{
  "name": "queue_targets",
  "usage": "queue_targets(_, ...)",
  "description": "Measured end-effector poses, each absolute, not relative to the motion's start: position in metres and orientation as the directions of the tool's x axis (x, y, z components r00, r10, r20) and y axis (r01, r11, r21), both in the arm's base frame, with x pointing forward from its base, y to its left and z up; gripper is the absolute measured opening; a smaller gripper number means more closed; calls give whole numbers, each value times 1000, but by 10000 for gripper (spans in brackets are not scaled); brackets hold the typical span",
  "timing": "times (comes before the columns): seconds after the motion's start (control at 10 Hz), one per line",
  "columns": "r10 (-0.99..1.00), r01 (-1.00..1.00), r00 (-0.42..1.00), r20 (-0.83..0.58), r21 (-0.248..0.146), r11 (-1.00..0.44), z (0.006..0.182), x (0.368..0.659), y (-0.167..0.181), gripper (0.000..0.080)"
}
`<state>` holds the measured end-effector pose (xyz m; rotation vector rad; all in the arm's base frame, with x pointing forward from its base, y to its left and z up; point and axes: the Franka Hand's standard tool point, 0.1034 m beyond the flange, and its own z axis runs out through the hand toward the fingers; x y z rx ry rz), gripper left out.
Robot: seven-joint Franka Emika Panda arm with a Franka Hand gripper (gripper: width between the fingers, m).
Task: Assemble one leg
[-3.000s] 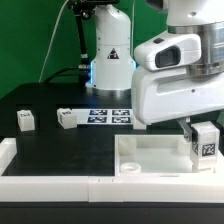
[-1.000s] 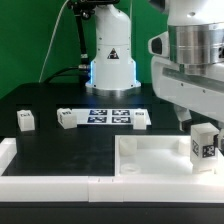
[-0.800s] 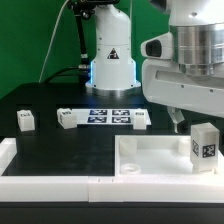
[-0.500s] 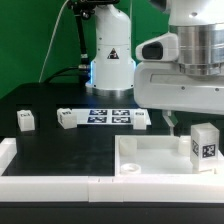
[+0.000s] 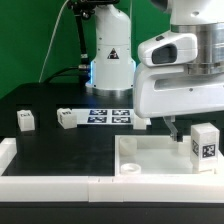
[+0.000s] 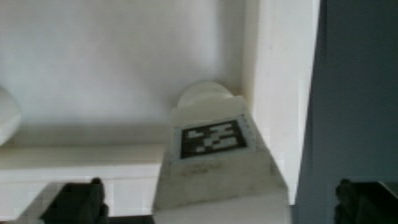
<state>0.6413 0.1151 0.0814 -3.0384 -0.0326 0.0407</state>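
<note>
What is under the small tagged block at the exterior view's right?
The leg stands upright on the white tray-like piece, near its corner. Its base covers the spot beneath, so whether a hole lies there cannot be seen.

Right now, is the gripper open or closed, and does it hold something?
Gripper: open, holding nothing; the small white plastic leg with a marker tag stands apart, untouched.
</note>
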Motion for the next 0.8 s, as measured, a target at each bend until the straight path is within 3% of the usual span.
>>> queue_targets(0.1, 21, 19, 999, -26, -103, -995, 81, 641, 115, 649)
queue_targets(0.3, 21, 19, 999, -26, -103, -995, 81, 641, 115, 388)
queue_targets(0.4, 17, 14, 1000, -26, -103, -995, 81, 641, 115, 388)
queue_targets(0.5, -12, -15, 999, -30, -103, -995, 81, 641, 115, 290)
queue_targets(0.6, -14, -17, 999, -30, -103, -995, 81, 641, 115, 290)
queue_targets(0.8, -263, -267, 963, -54, -92, -959, 81, 641, 116, 290)
